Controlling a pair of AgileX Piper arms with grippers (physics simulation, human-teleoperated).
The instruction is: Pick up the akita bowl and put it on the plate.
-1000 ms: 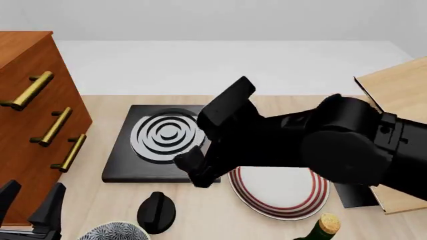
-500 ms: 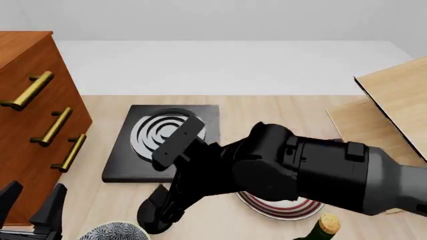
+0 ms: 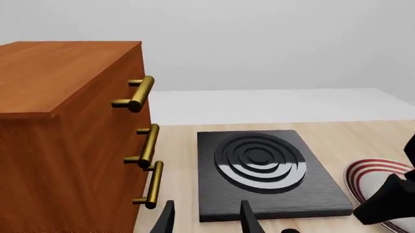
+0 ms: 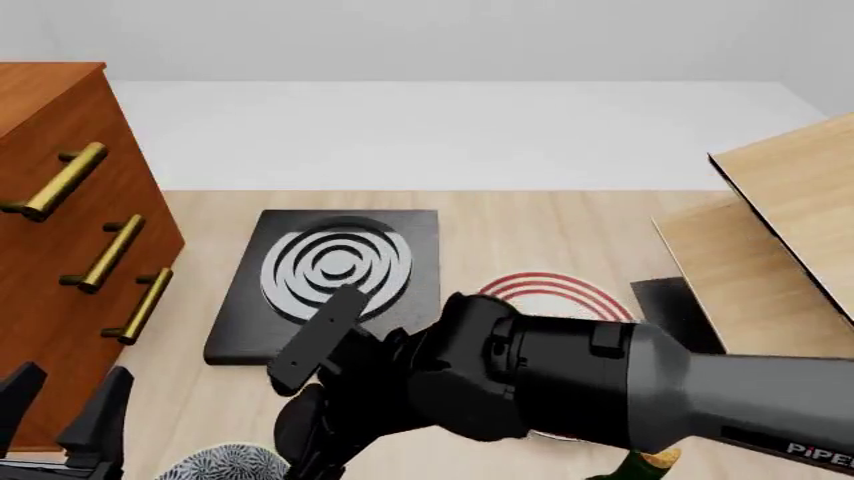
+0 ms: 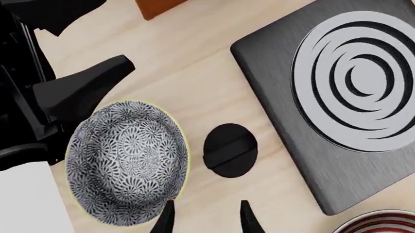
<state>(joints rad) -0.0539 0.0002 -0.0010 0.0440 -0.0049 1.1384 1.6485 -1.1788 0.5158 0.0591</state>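
Note:
The akita bowl (image 5: 126,162), speckled dark blue on white with a pale rim, stands upright on the table near the front left; only its top edge (image 4: 220,465) shows in the front view. My right gripper (image 5: 204,218) is open and empty, hovering above the bowl's edge nearest the knob. The right arm (image 4: 534,380) lies across the front view and hides the fingers there. It also covers most of the red-ringed plate (image 4: 554,290), whose rim (image 3: 370,170) also shows in the left wrist view. My left gripper (image 4: 60,420) stands open beside the bowl, by the cabinet.
A black round knob (image 5: 228,149) lies between the bowl and the black square slab (image 4: 334,280) with grey rings. An orange cabinet (image 4: 67,250) with brass handles fills the left. Wooden boards (image 4: 787,210) stand at the right. A bottle top (image 4: 654,462) shows at the front.
My right arm has swung from above the plate down and to the front left, over the bowl. The plate's far rim is uncovered. The left gripper has stayed put.

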